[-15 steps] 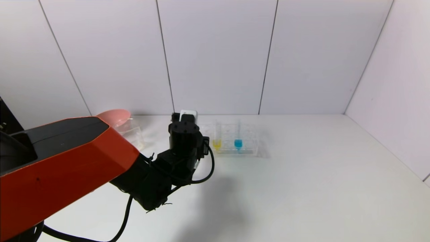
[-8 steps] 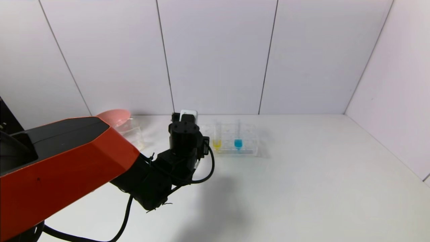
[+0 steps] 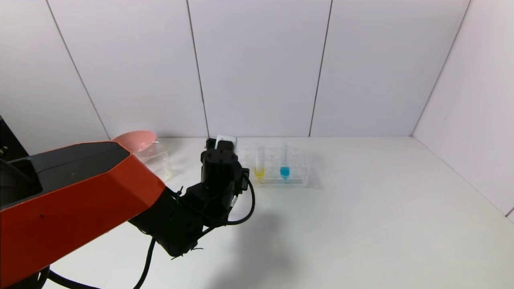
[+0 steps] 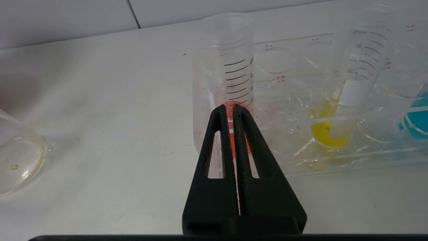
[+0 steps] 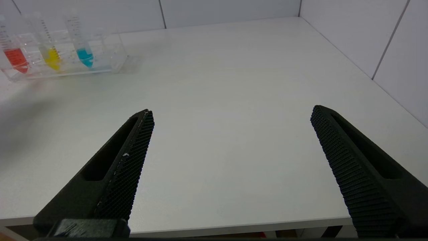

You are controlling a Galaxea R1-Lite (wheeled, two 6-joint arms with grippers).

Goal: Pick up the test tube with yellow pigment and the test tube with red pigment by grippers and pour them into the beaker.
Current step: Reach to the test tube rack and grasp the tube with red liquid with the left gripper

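**Red-pigment tube stood in the rack with the left gripper pointed at it**

Red-pigment test tube [image 4: 235,134] stood upright at the end of the clear rack [image 4: 351,157], at the centre of the left wrist frame. The left gripper [image 4: 229,107] pointed straight at it, its two black fingers [image 4: 217,140] pressed together with only a sliver between them and nothing held; the tips overlapped the red liquid in that view, though contact could not be judged. In the head view this gripper [image 3: 219,160] sat left of centre, hiding the red tube, with the orange-red arm [image 3: 76,196] filling the lower left.

The test tube with yellow pigment [image 4: 334,130] stood two slots along, right of centre in the left wrist frame, and a tube with blue liquid [image 4: 416,120] sat at the right edge. In the head view the yellow [image 3: 259,171] and blue [image 3: 284,171] tubes showed at mid-frame.

The beaker [image 3: 154,158] rested on the white table [image 3: 361,220] at left of the head frame, well apart from the rack, with a pink bowl [image 3: 134,138] just behind it.

The right gripper [image 5: 230,113] hovered above bare table, jaws spread wide and empty, with the three tubes in the upper left of its view.
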